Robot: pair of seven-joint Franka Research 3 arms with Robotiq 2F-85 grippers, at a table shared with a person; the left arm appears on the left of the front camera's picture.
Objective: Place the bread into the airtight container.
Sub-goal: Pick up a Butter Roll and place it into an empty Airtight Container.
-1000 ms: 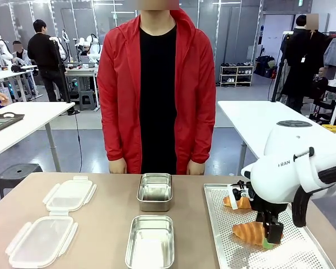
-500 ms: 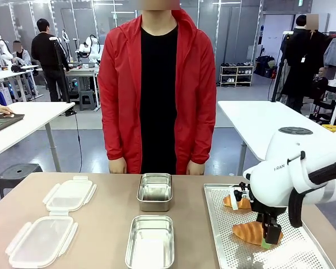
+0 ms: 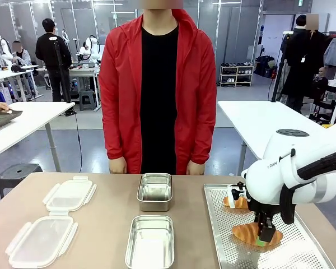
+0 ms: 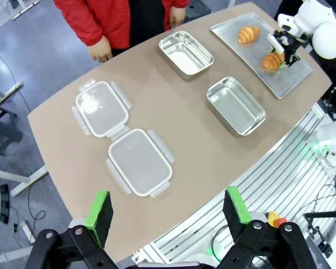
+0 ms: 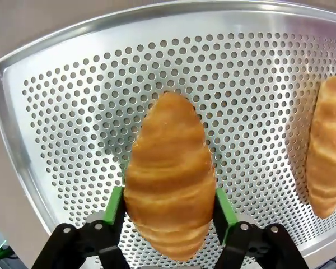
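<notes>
On brown table (image 3: 106,224), perforated tray (image 3: 218,224), right hand (image 5: 168,206) clasping croissant (image 5: 168,157), left hand (image 4: 168,207) open, empty.

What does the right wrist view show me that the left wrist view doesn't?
Right wrist view: close up, the right gripper with its green pads against both sides of the croissant, and the holes in the tray.
Left wrist view: two steel containers, two clear lids, the person's hand, and the open left gripper high above the table.
Both: tray, gripped croissant, second croissant.
</notes>
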